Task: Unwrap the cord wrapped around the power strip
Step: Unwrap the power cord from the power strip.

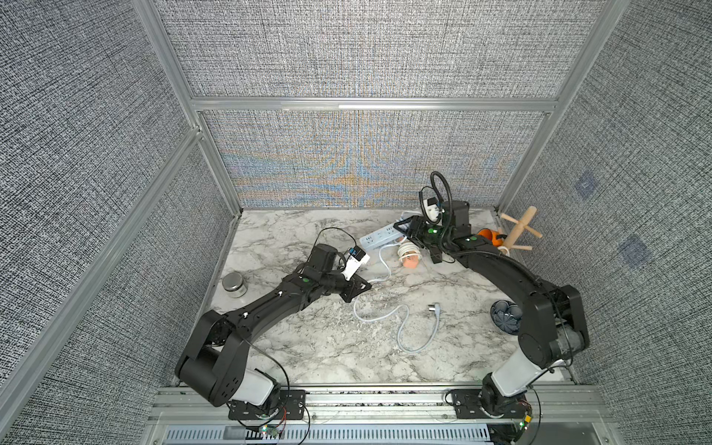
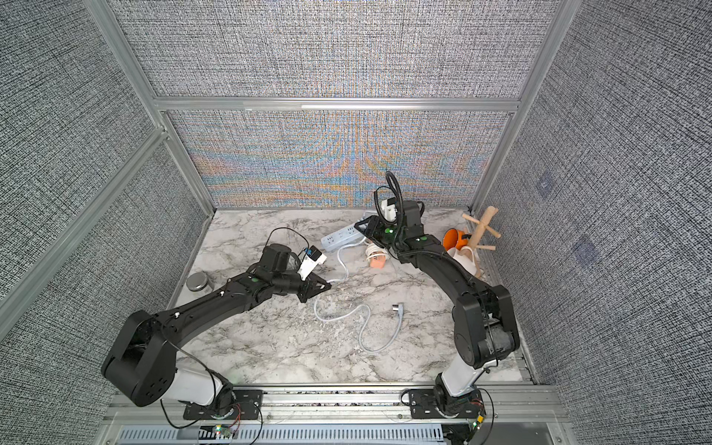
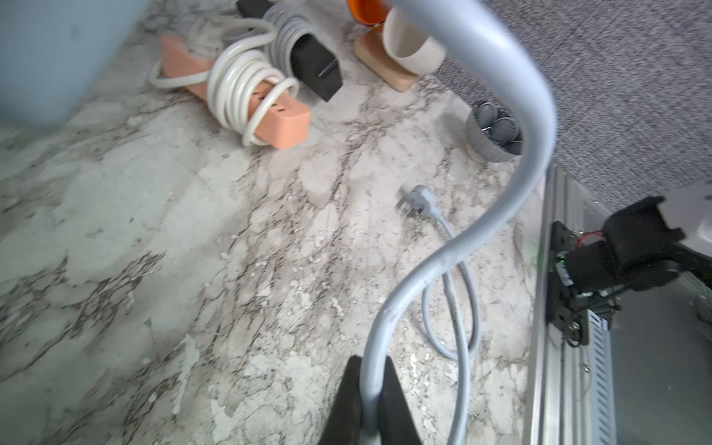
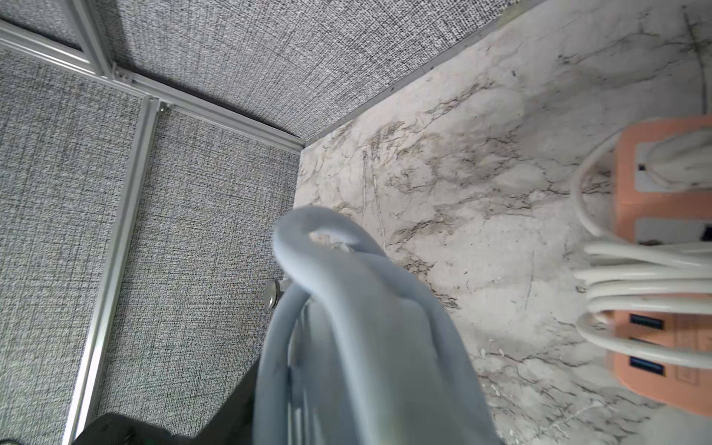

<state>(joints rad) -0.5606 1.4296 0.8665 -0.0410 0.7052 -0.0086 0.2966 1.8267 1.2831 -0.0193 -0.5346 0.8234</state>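
Right wrist view: pale blue-grey power strip [image 4: 385, 370] filled the foreground, with at least one turn of its cord [image 4: 296, 246] looped over the near end, so the unwrapping was judged not yet finished. Both top views placed the strip toward the back of the marble table [image 1: 308, 346], right of centre, one end at the right gripper [image 1: 403, 231]. That claw read as grasping the strip's end, jaws part-way apart on the body, though the contact itself sat hidden under the wrist. From the strip the cord ran forward to the left gripper [image 3: 370, 371], which was clenched on it, the cord pinched between both black fingers [image 3: 346, 393]. Beyond the pinch it lay in loose curves on the table and ended at the plug [image 1: 434, 308], lying free. Step in hand, as judged: left arm to carry the slack around the strip's end while the right steadied the body. Doing it well would mean leading the cord off opposite to its winding, keeping it slack so the strip was not dragged from the right claw, and swinging wide of the pink power strip [image 3: 285, 119] with its white cord [image 3: 231, 81] just beside, and of the mug tree [image 1: 518, 231] further right
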